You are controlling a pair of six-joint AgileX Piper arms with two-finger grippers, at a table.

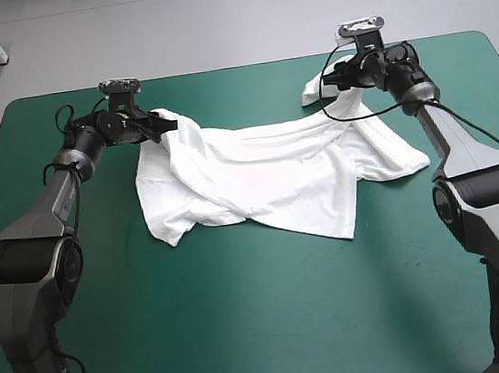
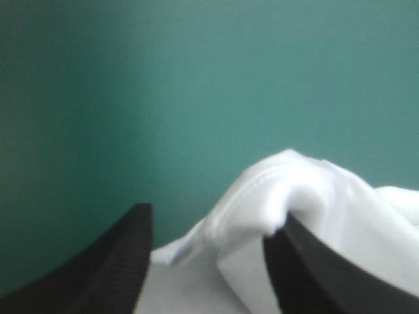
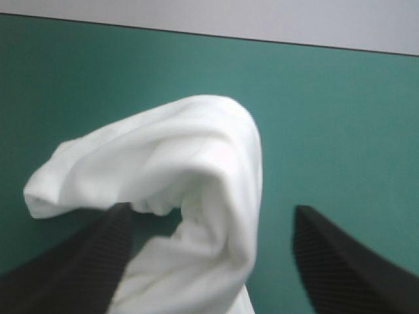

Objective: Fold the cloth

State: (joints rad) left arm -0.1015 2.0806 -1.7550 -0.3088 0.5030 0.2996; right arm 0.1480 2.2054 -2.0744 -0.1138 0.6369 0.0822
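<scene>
The white T-shirt (image 1: 257, 172) lies loosely spread and wrinkled across the far half of the teal-green table (image 1: 248, 323). One corner is bunched at each far end. My left gripper (image 1: 158, 125) is at the shirt's far left corner. In the left wrist view it (image 2: 213, 216) stands open, with a fold of the T-shirt (image 2: 294, 176) humped between the fingers and draped over one of them. My right gripper (image 1: 332, 81) is at the far right corner. In the right wrist view it (image 3: 211, 210) is wide open, and a curled lump of the T-shirt (image 3: 196, 144) rests between the fingers.
The table's far edge (image 3: 262, 40) runs close behind the right gripper. Bare teal-green cover (image 1: 249, 332) fills the near half of the table.
</scene>
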